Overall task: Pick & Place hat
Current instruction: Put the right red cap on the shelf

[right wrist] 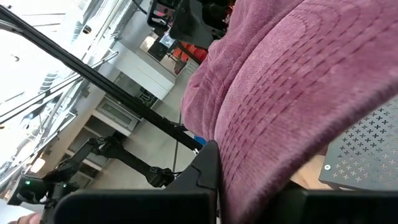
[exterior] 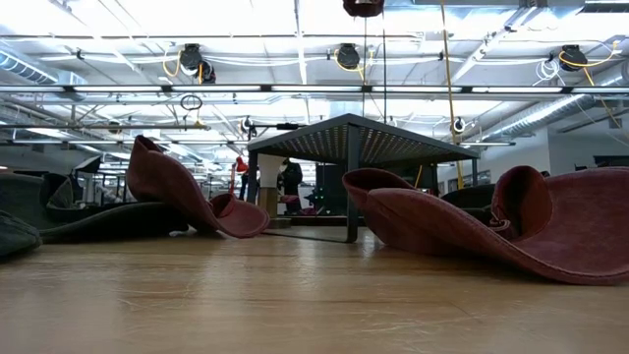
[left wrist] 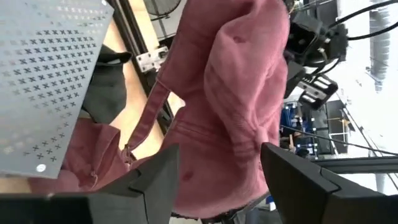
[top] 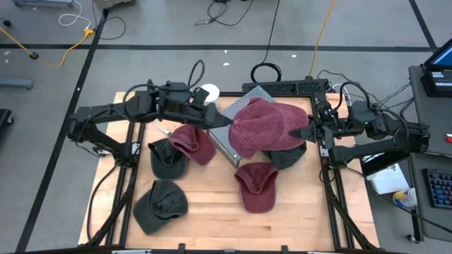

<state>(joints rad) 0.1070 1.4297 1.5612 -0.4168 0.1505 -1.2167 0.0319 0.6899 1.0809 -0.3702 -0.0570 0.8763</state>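
High view shows, nearest the front edge, 1 dark green hat [top: 159, 205] at about 7 o'clock on the wooden table [top: 212, 226], and 1 maroon hat [top: 257, 186] near 5 o'clock. Further in, another dark green hat [top: 168, 159] lies just beside a second maroon hat [top: 194, 143] at about 9 o'clock.

At the centre, the large maroon hat [top: 266, 125] is held above the grey perforated stand [top: 227, 140], with a dark hat [top: 285, 156] partly under it.

The left gripper [top: 224, 121] reaches in from 9 o'clock to that hat's edge. In the left wrist view its fingers [left wrist: 157, 180] stand wide apart, with the hat's cloth [left wrist: 236, 106] between and beyond them; whether they pinch it cannot be told.

The right gripper [top: 304, 132] comes from 3 o'clock and is closed on the hat's brim; the right wrist view shows the cloth [right wrist: 298, 93] pressed over its finger [right wrist: 205, 168].

Low view shows the stand [exterior: 349, 138] with maroon hats either side.
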